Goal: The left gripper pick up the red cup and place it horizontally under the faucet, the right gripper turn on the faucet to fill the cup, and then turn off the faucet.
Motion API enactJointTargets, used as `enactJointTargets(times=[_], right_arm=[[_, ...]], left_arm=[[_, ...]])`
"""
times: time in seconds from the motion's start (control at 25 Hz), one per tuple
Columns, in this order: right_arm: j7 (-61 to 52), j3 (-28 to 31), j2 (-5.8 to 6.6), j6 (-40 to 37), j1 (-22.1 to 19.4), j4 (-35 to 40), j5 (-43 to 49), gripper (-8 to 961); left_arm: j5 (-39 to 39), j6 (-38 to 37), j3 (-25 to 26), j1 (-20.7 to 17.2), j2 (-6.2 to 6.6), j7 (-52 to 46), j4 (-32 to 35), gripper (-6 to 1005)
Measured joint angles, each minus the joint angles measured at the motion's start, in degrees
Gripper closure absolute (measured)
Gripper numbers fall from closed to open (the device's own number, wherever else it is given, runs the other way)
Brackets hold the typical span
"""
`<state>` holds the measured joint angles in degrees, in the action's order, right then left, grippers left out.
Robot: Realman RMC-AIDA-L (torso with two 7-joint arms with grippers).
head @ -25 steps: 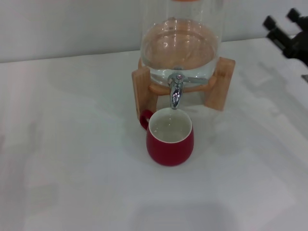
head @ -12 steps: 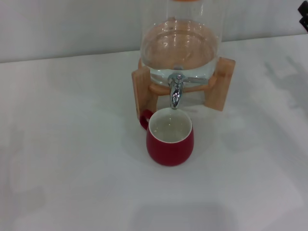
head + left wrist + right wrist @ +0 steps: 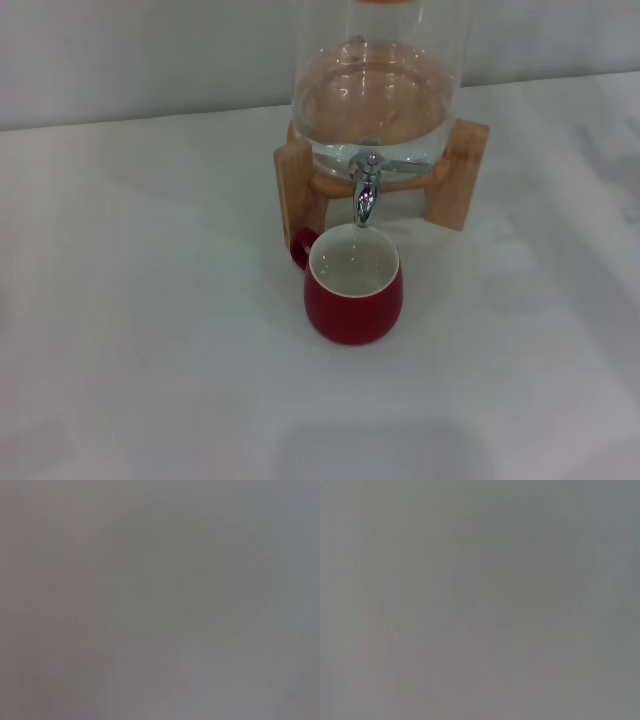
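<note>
Red cup [image 3: 353, 285] stands upright on the white table [image 3: 150, 330], its open mouth facing up and directly below the spout of the faucet [image 3: 365, 190]. A small gap separates the spout tip from the cup's rim. The cup's white inside shows, and its small red loop handle points toward the robot's left, just beside the left leg of the wooden stand [image 3: 296, 190]. Whether the cup holds water cannot be told for sure from the head view; the inside looks pale and slightly glossy.

The faucet is chrome, mounted low on the front of the clear glass jar [image 3: 378, 90], with its thin lever reaching out to the robot's right, roughly level. No stream shows between the spout and the cup. The jar rests on the wooden stand, whose two upright legs sit on either side of the faucet.

Neither the left gripper nor the right gripper appears in the head view, and both wrist views show only a plain grey blur, but the right claw is open and has hold of nothing; how far either claw is spread, or whether the left one has hold of anything, cannot be told
</note>
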<state>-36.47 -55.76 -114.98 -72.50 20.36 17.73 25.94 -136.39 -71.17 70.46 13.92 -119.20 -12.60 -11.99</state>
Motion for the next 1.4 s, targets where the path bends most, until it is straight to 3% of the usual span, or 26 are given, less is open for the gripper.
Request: enactJointTargets(times=[0.44, 0.8, 1.4], right_arm=[[1.5, 0.3, -0.16, 1.0, -0.1, -1.4, -1.2, 172], [1.5, 0.3, -0.16, -5.5, -0.1, -3.5, -2.7, 171], [1.5, -0.7, -0.16, -7.6, -0.2, -4.9, -2.5, 182]], left_arm=[[2.6, -3.5, 0.0, -2.7, -0.31, -0.1, 0.5, 129], [4.7, -11.0, -0.5, -4.5, -0.5, -3.2, 0.5, 128], [3.5, -15.2, -2.2, -4.1, -0.08, -7.1, 3.6, 129]])
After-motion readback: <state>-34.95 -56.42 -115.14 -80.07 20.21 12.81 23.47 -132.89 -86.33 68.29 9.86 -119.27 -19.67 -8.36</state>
